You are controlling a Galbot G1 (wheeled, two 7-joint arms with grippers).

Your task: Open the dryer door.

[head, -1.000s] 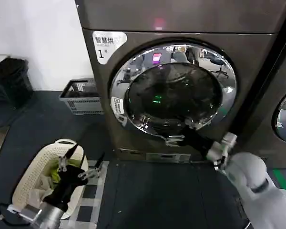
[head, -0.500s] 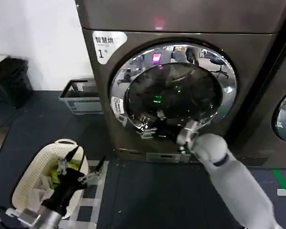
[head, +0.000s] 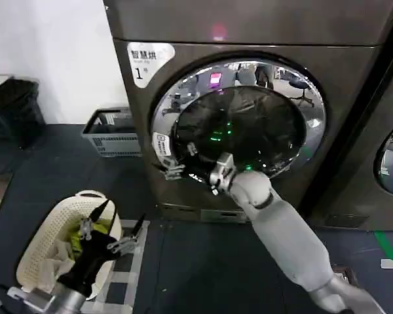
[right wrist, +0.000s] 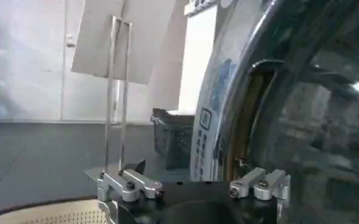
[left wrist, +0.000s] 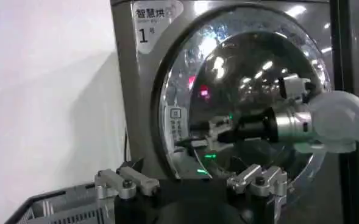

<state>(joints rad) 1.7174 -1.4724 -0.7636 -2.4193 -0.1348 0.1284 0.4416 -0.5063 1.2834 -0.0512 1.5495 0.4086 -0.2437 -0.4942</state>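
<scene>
The dryer door (head: 239, 121), a round chrome-rimmed porthole with dark glass, sits shut in the front of the dark grey machine labelled "1" (head: 141, 72). The right gripper (head: 177, 168) reaches across the glass to the door's left rim, its fingers parted, one against the chrome edge just beside the small white sticker (head: 161, 144); the left wrist view shows the same claw (left wrist: 197, 135) at that edge with its tips spread. The left gripper (head: 111, 229) hangs low and to the left, well apart from the door, its jaws open above a cream perforated laundry basket (head: 42, 242). A grey crate (head: 111, 133) stands against the white wall beside the machine.
</scene>
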